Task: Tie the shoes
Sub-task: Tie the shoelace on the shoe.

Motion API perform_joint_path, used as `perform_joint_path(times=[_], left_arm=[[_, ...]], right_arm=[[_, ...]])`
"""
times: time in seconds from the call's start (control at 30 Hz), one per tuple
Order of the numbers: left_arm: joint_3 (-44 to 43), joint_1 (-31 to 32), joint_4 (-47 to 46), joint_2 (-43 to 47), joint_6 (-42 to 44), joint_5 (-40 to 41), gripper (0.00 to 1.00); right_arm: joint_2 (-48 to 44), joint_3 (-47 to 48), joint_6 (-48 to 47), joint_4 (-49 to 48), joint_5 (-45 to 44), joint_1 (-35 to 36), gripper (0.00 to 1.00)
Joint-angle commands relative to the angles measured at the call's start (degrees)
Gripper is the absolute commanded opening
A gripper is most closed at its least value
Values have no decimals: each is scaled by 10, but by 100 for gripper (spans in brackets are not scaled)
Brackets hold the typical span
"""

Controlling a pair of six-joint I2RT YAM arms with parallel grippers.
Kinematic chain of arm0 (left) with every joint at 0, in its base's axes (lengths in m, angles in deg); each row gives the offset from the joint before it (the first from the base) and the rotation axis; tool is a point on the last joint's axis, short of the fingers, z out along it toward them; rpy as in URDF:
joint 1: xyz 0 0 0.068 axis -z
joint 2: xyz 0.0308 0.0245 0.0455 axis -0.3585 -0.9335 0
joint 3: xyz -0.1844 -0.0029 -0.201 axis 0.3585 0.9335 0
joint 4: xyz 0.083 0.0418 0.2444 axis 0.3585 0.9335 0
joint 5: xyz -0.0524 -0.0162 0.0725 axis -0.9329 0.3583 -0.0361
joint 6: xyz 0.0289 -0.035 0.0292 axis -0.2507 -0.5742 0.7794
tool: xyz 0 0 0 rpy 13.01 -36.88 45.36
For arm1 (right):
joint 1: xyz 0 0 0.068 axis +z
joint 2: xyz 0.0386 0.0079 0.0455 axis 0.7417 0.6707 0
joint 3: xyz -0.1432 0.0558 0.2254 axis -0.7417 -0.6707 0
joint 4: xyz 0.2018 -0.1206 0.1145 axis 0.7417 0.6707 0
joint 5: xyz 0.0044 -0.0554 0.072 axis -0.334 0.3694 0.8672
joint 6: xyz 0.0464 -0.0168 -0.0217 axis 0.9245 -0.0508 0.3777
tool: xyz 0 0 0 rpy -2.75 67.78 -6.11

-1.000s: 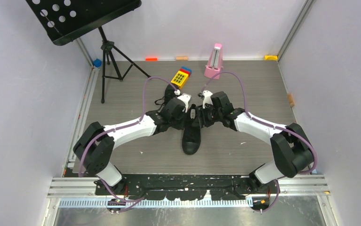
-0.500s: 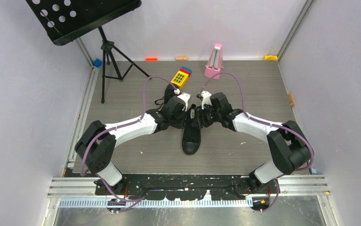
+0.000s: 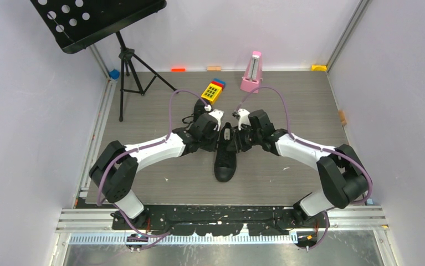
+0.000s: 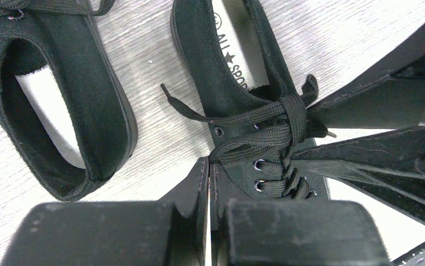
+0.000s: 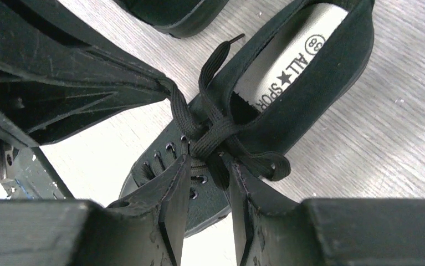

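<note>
Lacing on the black canvas low-top sneaker [image 3: 225, 163], which lies nearer than the pink metronome [image 3: 251, 72] with its toe toward the arm bases, has reached a first crossover [image 5: 213, 136]. The bow is already being made. The matching sneaker [image 4: 60, 111], nearer than the metronome and further left, seems untied. The left gripper [image 4: 209, 166] is clenched on a flat black lace [image 4: 243, 147]. The right gripper [image 5: 207, 166] straddles the crossover, jaws apart. Since a second ago, the right arm has edged inward, while the sneaker stayed put.
</note>
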Motion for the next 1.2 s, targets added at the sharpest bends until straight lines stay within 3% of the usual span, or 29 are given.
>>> perform_joint_path(times=[0.0, 0.13, 0.33, 0.43, 0.63, 0.97, 1.07, 1.17], left_arm=[[-26, -2, 4, -5, 2, -9, 0], [-27, -2, 3, -6, 1, -11, 0], [-27, -2, 3, -5, -1, -11, 0], [-26, -2, 4, -4, -4, -11, 0], [-27, -2, 15, -3, -4, -18, 0], [-58, -2, 56, 13, 78, -27, 56], [-85, -2, 72, 13, 117, -26, 63], [-107, -2, 81, 10, 132, -33, 61]], right_arm=[[-36, -8, 5, 14, -3, 0, 37], [-46, -10, 6, 25, -6, 0, 31], [-62, -9, 6, 49, -17, -2, 7], [-72, -13, 14, 65, -34, -8, 1], [-86, -18, 35, 108, -44, -20, 0], [-80, -18, 43, 103, -17, -22, 0], [-76, -13, 42, 103, -9, -22, 0], [-74, -11, 42, 103, -6, -22, 0]])
